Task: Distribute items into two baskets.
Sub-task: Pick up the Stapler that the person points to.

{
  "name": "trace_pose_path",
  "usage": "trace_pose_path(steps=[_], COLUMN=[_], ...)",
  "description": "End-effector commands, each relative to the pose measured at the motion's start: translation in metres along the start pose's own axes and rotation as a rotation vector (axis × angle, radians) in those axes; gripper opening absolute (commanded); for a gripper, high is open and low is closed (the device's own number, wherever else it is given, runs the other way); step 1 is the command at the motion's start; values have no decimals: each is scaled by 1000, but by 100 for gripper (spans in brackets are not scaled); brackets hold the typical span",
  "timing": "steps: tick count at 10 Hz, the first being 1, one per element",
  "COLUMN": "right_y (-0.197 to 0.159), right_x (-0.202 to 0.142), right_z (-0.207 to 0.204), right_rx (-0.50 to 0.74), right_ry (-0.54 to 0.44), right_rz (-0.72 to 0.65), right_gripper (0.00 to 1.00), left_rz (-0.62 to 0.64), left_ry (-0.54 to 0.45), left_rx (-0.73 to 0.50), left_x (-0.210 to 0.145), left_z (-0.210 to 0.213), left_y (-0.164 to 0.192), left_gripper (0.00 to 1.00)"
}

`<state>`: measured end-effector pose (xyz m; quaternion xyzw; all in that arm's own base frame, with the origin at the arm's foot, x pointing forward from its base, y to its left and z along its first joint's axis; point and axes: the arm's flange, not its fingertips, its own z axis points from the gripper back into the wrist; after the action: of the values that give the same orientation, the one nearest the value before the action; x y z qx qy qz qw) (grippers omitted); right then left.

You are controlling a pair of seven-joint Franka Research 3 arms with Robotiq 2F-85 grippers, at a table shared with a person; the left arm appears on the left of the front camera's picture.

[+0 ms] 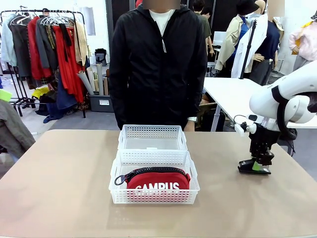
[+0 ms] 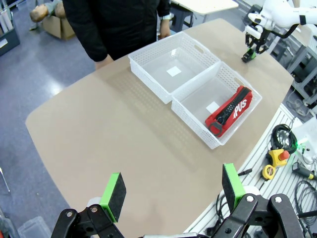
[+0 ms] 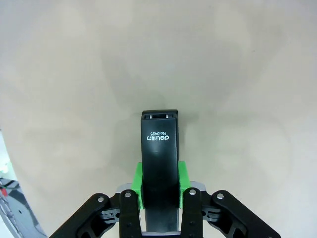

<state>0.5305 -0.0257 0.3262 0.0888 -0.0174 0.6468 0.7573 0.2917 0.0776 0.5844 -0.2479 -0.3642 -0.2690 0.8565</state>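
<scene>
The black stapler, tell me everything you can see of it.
The stapler is small, black and smooth like plastic, with white brand print and "No.0425" on top. The right gripper is shut on its rear half, green pads pressing both sides. It lies level at the tan table, on the robot's right, apart from the baskets. Whether it touches the tabletop is unclear.

The white right arm (image 1: pixel 282 101) bends in from the right, wrist turned straight down, the right gripper (image 1: pixel 255 165) low with its jaws clamped on a small black stapler (image 3: pixel 159 144), while the left gripper (image 2: pixel 173 191) hangs high and tilted forward, green-padded jaws spread wide and empty.
</scene>
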Motion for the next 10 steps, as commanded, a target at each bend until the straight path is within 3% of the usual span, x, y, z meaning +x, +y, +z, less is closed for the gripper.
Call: trace_pose_path(steps=[1, 6, 10], right_y=[12, 43, 85], right_x=[15, 41, 68], right_z=[39, 121, 186], right_rx=[-33, -165, -298], right_ry=[7, 14, -28], right_rz=[-71, -328, -280], right_gripper=[0, 0, 0], left_rz=[0, 0, 0], left_ry=[-1, -1, -1], left_rx=[0, 0, 0], left_x=[0, 0, 0], left_z=[0, 0, 0], left_y=[0, 0, 0], left_gripper=[100, 100, 100])
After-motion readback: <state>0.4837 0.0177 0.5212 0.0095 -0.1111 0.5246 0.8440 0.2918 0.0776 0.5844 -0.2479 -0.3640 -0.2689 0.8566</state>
